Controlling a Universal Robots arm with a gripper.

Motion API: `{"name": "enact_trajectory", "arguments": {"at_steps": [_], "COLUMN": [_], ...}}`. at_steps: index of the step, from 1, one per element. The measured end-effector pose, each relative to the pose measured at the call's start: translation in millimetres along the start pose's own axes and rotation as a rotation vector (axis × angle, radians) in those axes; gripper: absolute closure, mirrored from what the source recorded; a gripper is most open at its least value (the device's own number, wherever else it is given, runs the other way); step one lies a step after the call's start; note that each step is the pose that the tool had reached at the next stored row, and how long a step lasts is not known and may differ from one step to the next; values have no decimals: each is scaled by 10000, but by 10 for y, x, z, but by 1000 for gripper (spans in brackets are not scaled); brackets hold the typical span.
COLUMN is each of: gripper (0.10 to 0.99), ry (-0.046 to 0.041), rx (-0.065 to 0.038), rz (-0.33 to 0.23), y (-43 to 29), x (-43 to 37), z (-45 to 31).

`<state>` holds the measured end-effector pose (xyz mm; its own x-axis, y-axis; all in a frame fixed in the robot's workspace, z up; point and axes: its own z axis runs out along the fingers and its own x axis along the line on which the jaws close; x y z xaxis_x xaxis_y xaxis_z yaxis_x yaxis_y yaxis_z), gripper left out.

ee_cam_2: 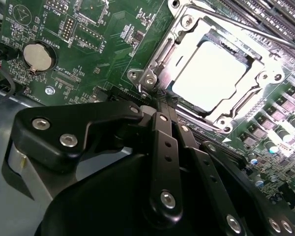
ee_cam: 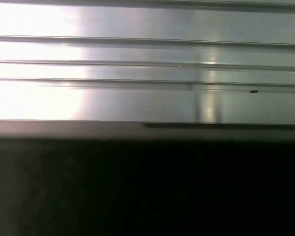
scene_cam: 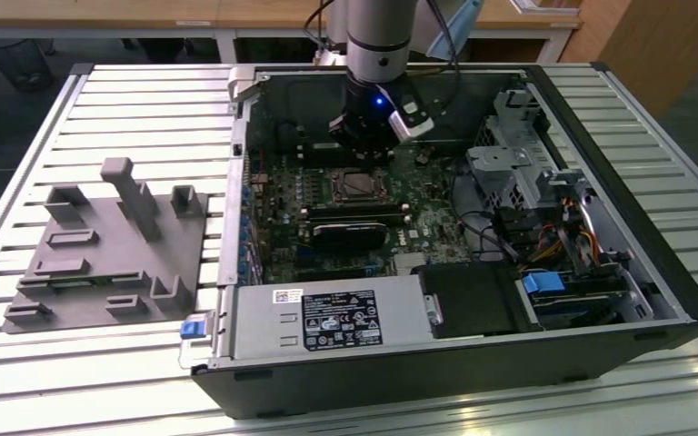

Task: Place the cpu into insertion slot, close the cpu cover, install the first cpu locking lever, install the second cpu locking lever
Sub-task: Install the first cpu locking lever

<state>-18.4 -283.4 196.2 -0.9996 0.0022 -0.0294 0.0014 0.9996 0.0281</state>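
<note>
The gripper (scene_cam: 359,151) is hanging inside the open computer case (scene_cam: 640,272) in the exterior view, just above the motherboard (scene_cam: 324,195) and just behind the insertion slot (scene_cam: 355,186). Whether its fingers are spread or pressed together I cannot tell from here. A grey fixture block (scene_cam: 106,250) is lying on the slatted aluminium table (scene_cam: 119,100), toward the exterior view's left of the case.

In the second wrist view, the gripper (ee_cam_2: 160,105) is showing its black fingers (ee_cam_2: 164,142) lying close together, with nothing pinched between them, their tips sitting just beside the socket's edge. The cpu (ee_cam_2: 209,73) is sitting in the insertion slot (ee_cam_2: 182,22), its silver top framed by the cpu cover (ee_cam_2: 258,81) lying flat around it. A round coin battery (ee_cam_2: 38,55) is sitting well apart on the green board.

In the first wrist view, aluminium slats (ee_cam: 147,64) are running across above a dark band.
</note>
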Motion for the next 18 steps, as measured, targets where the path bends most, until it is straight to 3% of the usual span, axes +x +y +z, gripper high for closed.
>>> {"name": "enact_trajectory", "arguments": {"at_steps": [5, 8, 12, 18], "gripper": [980, 980, 980, 980], "ry": [0, -9, 0, -1], "rx": [-147, -173, -156, -157], "rz": [5, 5, 4, 4], "y": [3, 6, 7, -18], "x": [0, -2, -4, -5], "z": [1, -15, -154, -154]}}
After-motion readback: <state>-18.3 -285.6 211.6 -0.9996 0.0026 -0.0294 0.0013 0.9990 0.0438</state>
